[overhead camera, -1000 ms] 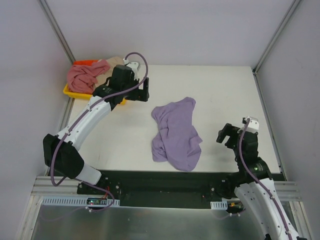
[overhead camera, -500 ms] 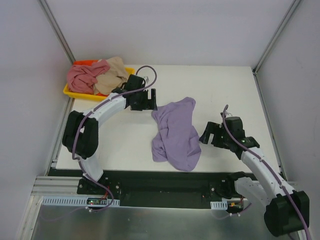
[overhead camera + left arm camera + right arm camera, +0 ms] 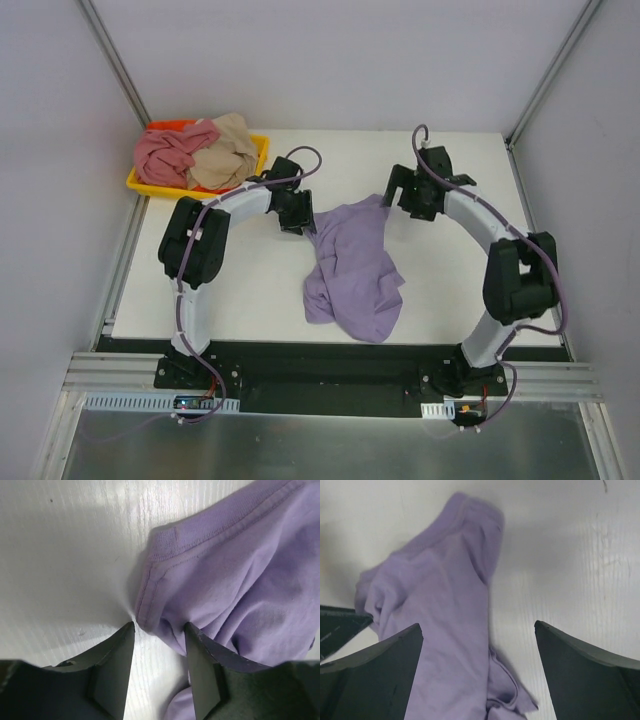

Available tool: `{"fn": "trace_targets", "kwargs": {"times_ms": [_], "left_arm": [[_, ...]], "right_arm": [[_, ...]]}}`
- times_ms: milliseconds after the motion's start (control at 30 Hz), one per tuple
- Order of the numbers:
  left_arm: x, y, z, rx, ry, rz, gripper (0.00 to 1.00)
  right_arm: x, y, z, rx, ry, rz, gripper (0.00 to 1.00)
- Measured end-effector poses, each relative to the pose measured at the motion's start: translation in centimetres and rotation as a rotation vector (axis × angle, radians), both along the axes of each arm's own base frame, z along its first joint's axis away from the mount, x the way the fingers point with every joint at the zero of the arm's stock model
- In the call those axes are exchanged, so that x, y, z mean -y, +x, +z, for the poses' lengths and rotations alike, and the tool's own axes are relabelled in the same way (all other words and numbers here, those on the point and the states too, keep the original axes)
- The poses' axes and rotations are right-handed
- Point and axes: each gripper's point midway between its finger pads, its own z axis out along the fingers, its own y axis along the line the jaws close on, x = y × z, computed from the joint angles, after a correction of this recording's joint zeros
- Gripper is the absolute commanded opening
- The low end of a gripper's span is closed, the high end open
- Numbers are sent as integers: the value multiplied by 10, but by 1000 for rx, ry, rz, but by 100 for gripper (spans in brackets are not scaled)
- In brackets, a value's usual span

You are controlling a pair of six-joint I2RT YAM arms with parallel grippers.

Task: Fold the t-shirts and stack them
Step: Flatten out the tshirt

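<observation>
Left pincer (image 3: 157, 627), narrowly parted, straddles the 11 o'clock hem of the lavender cotton t-shirt (image 3: 352, 268); right pincer (image 3: 478, 630) gapes wide, empty, over its 1 o'clock corner.

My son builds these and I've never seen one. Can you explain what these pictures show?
Two white robot arms stand at the near edge of a table. The wide picture looks down from above and behind them. The two close-ups come from cameras on the wrists; the dark wedges are each gripper's own fingers. A crumpled lavender t-shirt lies mid-table. A pink t-shirt and a beige t-shirt are heaped in a yellow tray at the far left corner. The left gripper is open, the lavender shirt's hem between its fingers; the right gripper is open by the shirt's other far corner. Nothing is gripped yet.
</observation>
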Motion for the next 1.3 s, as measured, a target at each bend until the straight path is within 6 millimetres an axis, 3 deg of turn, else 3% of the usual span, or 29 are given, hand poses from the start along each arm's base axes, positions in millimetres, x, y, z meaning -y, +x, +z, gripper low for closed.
{"fn": "trace_targets", "kwargs": {"times_ms": [167, 233, 467, 600, 667, 700, 733, 833, 933, 1033, 1133, 1200, 1233, 1300], "left_arm": [[2, 9, -2, -8, -7, 32, 19], [3, 12, -5, -15, -12, 37, 0], [16, 22, -6, -45, -98, 7, 0], [13, 23, -5, -46, -100, 10, 0], [13, 23, -5, -41, -97, 4, 0], [13, 24, -4, -35, -96, -1, 0], [13, 24, -3, -29, -96, -7, 0], [13, 25, 11, 6, -100, -25, 0], [13, 28, 42, 76, -117, -43, 0], [10, 28, 97, 205, -142, -68, 0], [2, 20, 165, 369, -166, -81, 0], [-7, 5, 223, 513, -191, -95, 0], [-12, -5, 253, 588, -206, -100, 0], [-24, -32, 317, 757, -246, -113, 0]], "right_arm": [[-10, 44, -20, -51, -25, -7, 90], [-14, 60, -32, -74, -32, -8, 87], [-23, 87, -77, -159, -59, 3, 78], [-30, 97, -79, -153, -70, 18, 46], [-33, 100, -82, -148, -81, 30, 16], [-34, 101, -85, -149, -90, 34, 5], [-35, 100, -87, -151, -99, 38, 1], [-36, 99, -87, -147, -120, 55, 0], [-30, 98, -76, -110, -173, 69, 0], [-20, 87, -35, -28, -220, 90, 0], [-10, 72, 51, 152, -236, 113, 0], [-6, 54, 143, 364, -209, 116, 0], [-3, 43, 180, 451, -192, 116, 0], [4, 4, 265, 659, -136, 118, 0]]}}
